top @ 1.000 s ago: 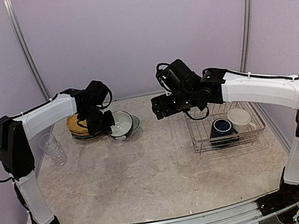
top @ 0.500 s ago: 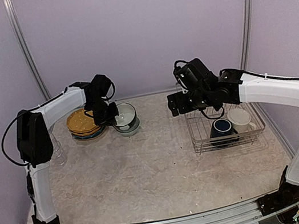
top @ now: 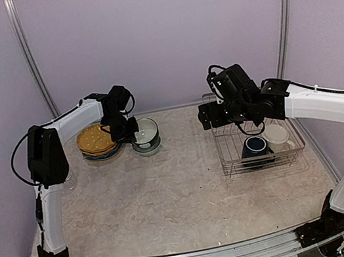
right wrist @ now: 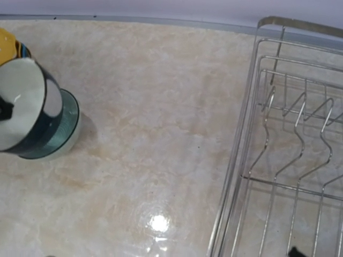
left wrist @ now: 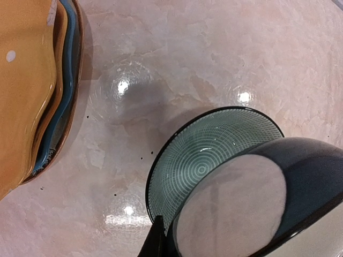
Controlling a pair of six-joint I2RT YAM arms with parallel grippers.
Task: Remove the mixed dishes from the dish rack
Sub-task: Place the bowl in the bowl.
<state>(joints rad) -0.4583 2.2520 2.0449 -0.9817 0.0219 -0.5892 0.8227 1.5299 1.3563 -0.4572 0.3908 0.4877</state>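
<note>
Left pincer [top: 127, 131] clamps the tilted dark teal bowl [left wrist: 300, 160] over a second bowl [left wrist: 209, 155], at 3 o'clock of the plates [top: 94, 141]. Right pincer [top: 205, 117], closure unreadable, hovers at 10 o'clock of the dish rack [top: 228, 152].

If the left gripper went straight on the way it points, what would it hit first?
Likely the lower bowl on the table. The left gripper points down at it, and the held bowl, tilted above, would touch it first. Depth between them is unclear.
</note>
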